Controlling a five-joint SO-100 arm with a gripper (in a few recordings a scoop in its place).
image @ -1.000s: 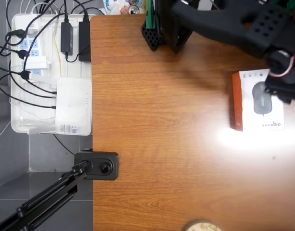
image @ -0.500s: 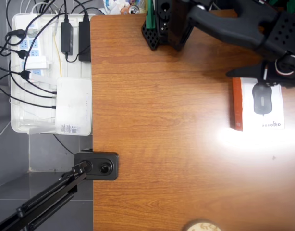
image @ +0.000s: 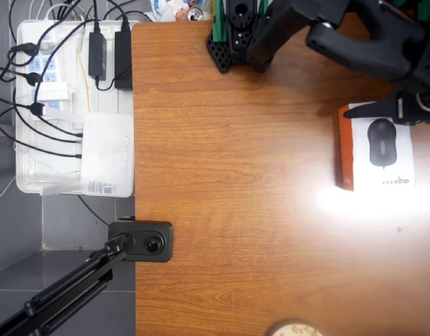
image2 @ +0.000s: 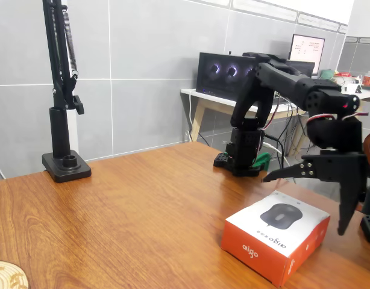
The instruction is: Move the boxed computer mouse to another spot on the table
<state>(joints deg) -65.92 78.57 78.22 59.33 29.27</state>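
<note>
— Where is your pincer?

— My pincer (image2: 329, 201) hangs above the far end of the box (image2: 275, 242) in the fixed view, clear of it, with air between. One finger (image2: 293, 170) sticks out sideways towards the arm's base; the other points straight down past the box's far edge. So the jaws are spread wide, with nothing between them.

— And from above?

— In the overhead view the pincer (image: 400, 108) sits at the box's (image: 376, 145) upper edge, near the right side of the picture. One dark finger lies across the top of the box. The other is under my wrist, I think; I can't make it out there.

— Where is the box itself?

— Flat on the table (image: 236, 175), at the right side in the overhead view, mouse picture facing up, red-brown side towards the left. A bright patch of glare lies on the wood just below it. In the fixed view its orange-red side with the small print faces the camera.

— Anything else around?

— My base (image2: 242, 153) stands at the table's back edge. A black stand (image2: 64, 108) is clamped at the left edge in the overhead view, well apart from the box.
</note>
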